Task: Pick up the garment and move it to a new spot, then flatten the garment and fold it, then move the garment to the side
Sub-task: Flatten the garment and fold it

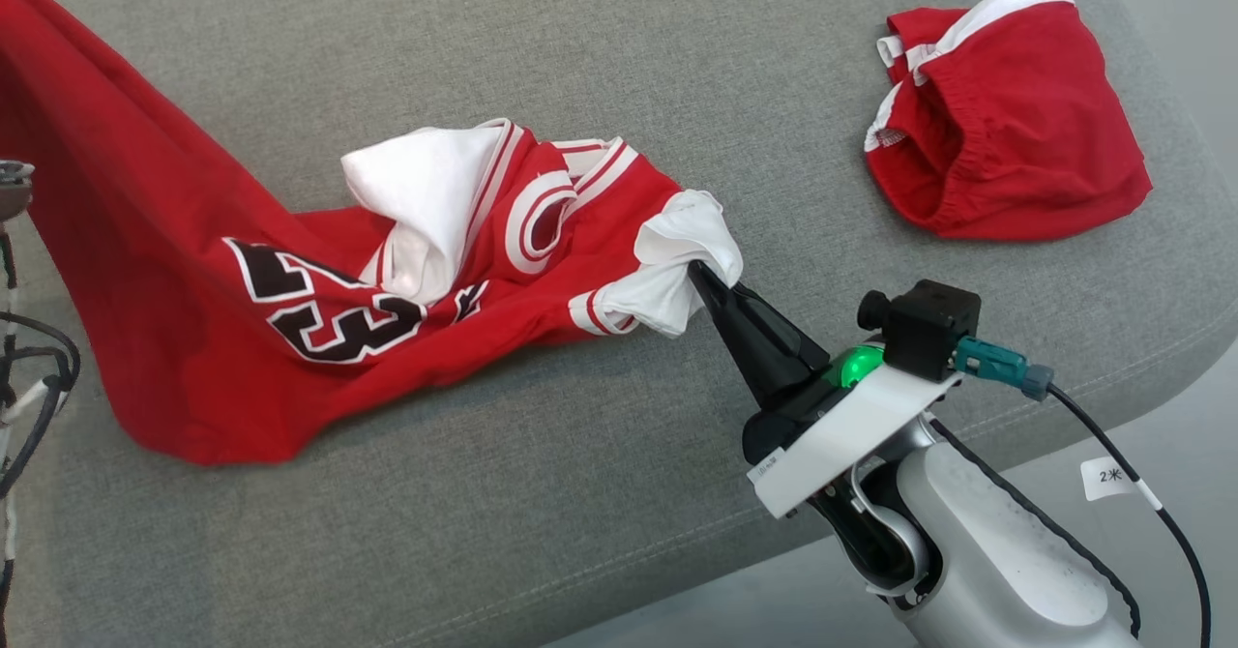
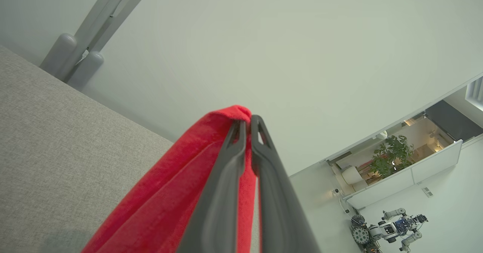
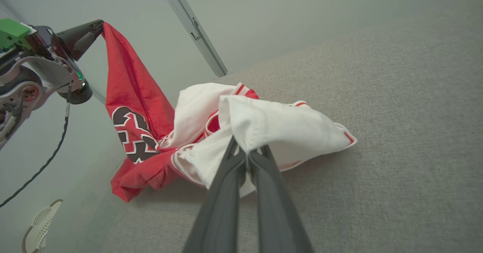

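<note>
The garment (image 1: pixel 193 271) is a red jersey with white trim and a black 23, stretched across the grey padded surface (image 1: pixel 580 513). My right gripper (image 1: pixel 698 274) is shut on a white, inside-out part of it near the middle of the surface; the pinch on white cloth is also plain in the right wrist view (image 3: pixel 247 155). My left gripper (image 2: pixel 248 122) is shut on a red edge of the garment (image 2: pixel 169 192). It holds that edge up in the air, as the right wrist view shows the left gripper (image 3: pixel 99 25) with the red cloth (image 3: pixel 132 90) hanging from it down to the surface.
Red shorts (image 1: pixel 1006 116) with a white waistband lie folded at the back right. The surface's front edge (image 1: pixel 1112 416) runs close behind my right wrist. Cables (image 1: pixel 29 377) hang at the left edge. A metal post (image 3: pixel 196 34) rises beyond the surface.
</note>
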You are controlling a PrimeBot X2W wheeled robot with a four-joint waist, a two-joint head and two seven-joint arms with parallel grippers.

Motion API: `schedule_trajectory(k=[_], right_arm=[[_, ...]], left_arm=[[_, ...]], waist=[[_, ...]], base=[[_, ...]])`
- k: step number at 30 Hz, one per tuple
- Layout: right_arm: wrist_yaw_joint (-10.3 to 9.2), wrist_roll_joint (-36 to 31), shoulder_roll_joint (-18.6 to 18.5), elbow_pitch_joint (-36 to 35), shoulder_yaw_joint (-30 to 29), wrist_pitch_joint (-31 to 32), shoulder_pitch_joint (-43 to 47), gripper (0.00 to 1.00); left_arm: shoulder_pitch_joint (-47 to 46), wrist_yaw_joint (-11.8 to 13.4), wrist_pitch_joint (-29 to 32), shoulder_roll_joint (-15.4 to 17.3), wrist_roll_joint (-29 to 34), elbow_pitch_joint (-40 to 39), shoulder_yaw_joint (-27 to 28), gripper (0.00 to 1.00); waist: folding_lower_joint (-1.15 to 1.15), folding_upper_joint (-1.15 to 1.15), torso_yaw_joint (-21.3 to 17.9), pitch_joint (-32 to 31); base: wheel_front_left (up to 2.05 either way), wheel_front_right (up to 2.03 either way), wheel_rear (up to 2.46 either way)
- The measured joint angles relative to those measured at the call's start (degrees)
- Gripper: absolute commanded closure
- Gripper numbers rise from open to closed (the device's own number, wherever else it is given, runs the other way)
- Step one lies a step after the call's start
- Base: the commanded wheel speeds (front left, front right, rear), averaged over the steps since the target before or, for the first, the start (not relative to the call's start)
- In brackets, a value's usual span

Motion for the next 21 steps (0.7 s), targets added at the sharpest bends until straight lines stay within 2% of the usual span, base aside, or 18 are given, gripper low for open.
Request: schedule_trajectory(k=[7,8,10,11,16,21], right_arm=[[0.01,-0.1,0.6,0.2,0.6,-0.1,-1.0,1.0],[0.01,-0.1,0.7,0.3,0.8,-0.1,-1.0,1.0],[0.01,-0.1,0.9,0.4,1.2,-0.1,-1.1,1.0],[0.02,-0.1,0.9,0.5,1.3,-0.3,-1.1,1.0],[0.01,-0.1,0.9,1.7,1.2,-0.9,-1.1,1.0],[-0.01,-0.1,0.9,2.8,0.5,-1.5,-1.1,1.0]], left_arm=[[-2.6,-1.0,-0.6,0.4,1.6,4.7,-1.2,0.99],[-2.6,-1.0,-0.6,0.2,2.0,5.6,-1.7,0.86],[-2.6,-1.2,-0.4,-0.4,2.3,7.3,-2.5,0.51],[-2.6,-1.4,-0.2,-0.8,2.3,8.0,-3.1,0.0],[-2.0,-2.7,1.4,-2.9,2.3,11.5,-5.9,0.0],[1.2,-3.6,3.9,-1.4,3.1,13.4,-8.1,0.0]], waist=[[0.0,0.0,-0.8,1.4],[0.0,0.0,-0.8,1.5],[0.0,0.0,-0.8,1.7],[0.0,0.0,-0.8,1.7],[0.0,0.0,-0.4,1.3],[0.0,0.0,0.5,0.1]], base=[[0.0,0.0,0.0],[0.0,0.0,0.0],[0.0,0.0,0.0],[0.0,0.0,0.0],[0.0,0.0,0.0],[0.0,0.0,0.0]])
